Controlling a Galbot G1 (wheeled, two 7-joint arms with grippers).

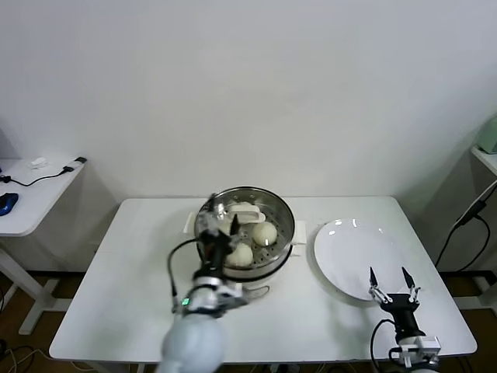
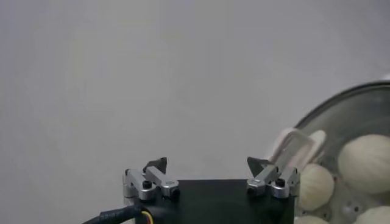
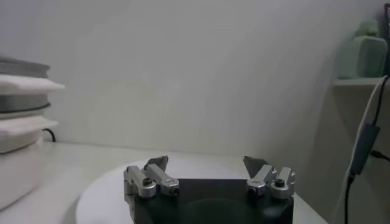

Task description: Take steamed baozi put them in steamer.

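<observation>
Several buns sat in the steamer at the middle of the frame, and the plate to its right showed none.

Two grippers appeared in the head view. The left gripper hung over the near-left rim of the steamer, its jaws spread wide and nothing between them; in its wrist view the buns lay off to one side of the fingers, not in the gap. The right gripper waited in the lower right of the frame, at the near edge of the plate, released and empty too. I could count three buns for certain; whether a fourth lay behind the left arm, I could not tell. With no bun visible on the plate, the loading looked close to done, so the next move was probably for the left arm, the nearer one, to draw back toward the near-left of the table, away from the steamer.
</observation>
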